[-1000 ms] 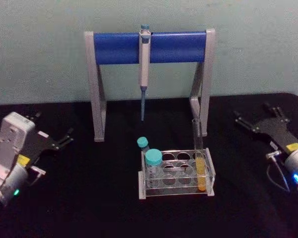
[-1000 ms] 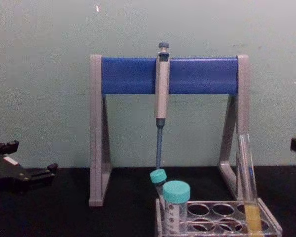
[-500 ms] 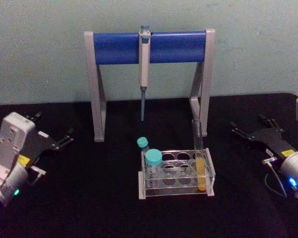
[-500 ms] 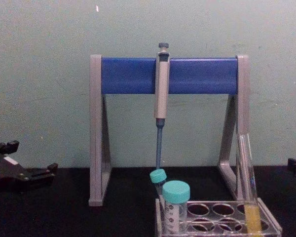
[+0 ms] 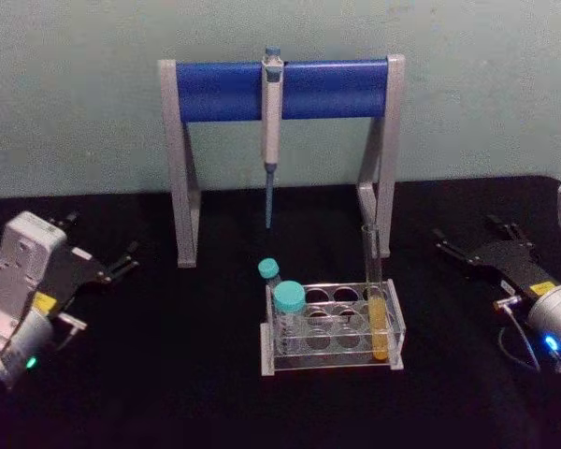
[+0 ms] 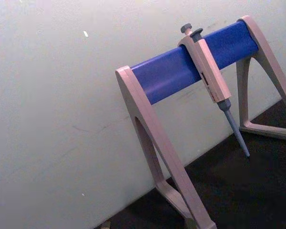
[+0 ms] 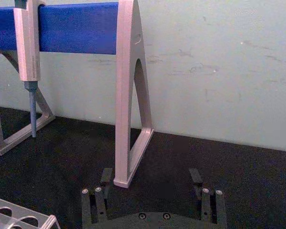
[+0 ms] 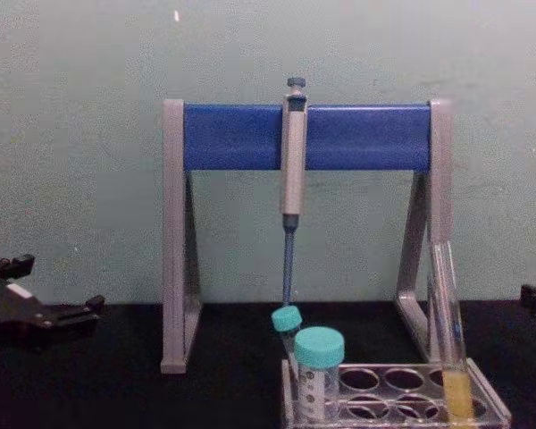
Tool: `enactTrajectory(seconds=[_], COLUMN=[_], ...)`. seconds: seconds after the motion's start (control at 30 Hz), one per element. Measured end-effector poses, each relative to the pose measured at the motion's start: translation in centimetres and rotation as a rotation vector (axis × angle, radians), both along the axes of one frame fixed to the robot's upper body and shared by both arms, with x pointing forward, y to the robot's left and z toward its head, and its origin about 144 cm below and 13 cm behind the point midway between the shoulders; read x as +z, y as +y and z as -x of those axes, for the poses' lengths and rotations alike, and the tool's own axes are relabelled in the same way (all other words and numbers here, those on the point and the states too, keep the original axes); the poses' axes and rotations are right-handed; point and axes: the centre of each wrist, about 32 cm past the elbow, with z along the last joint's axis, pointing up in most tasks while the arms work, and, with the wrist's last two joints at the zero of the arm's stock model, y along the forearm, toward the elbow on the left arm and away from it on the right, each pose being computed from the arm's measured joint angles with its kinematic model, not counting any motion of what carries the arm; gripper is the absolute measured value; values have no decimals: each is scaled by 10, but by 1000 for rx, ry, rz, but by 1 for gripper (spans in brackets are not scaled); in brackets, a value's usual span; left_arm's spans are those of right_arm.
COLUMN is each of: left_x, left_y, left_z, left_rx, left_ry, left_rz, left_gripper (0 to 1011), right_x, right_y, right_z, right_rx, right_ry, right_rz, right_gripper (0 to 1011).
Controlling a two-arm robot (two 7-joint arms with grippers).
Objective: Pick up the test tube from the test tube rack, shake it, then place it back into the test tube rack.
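1. The test tube (image 5: pixel 376 299) is seen standing upright in the right-hand end hole of the test tube rack (image 5: pixel 332 327), with yellow-orange liquid in its lower part and its open top rising well above the rack frame.
2. The clear rack is set on the black table (image 5: pixel 168 374), in front of the pipette stand (image 5: pixel 280 89), slightly right of centre.
3. Two teal-capped tubes (image 5: pixel 288 313) are held at the rack's left end, a larger one in front and a smaller one leaning behind it.
4. A grey pipette (image 5: pixel 271 122) is hung from the stand's blue crossbar, its tip pointing down above the table behind the rack.
5. The right gripper (image 5: pixel 467 245) is held low over the table to the right of the rack, well apart from the test tube, pointing past it towards the stand's right leg. In the right wrist view its fingers (image 7: pixel 101 198) are seen spread wide with nothing between them.
6. The left gripper (image 5: pixel 112 262) is parked at the left side of the table, far from the rack. Its fingers are seen parted and empty.
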Motion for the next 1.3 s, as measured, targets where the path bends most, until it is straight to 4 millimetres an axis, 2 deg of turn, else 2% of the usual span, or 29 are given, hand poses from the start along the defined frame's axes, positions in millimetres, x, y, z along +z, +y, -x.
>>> enactTrajectory(seconds=[1.3], left_x=[0], left_y=[0], left_z=[0], left_rx=[0], left_ry=[0], left_rz=[0], left_gripper=[1001], right_x=[0], right_y=[0], right_z=[0], right_rx=[1], right_ry=[-4], right_rz=[0], right_gripper=[1000])
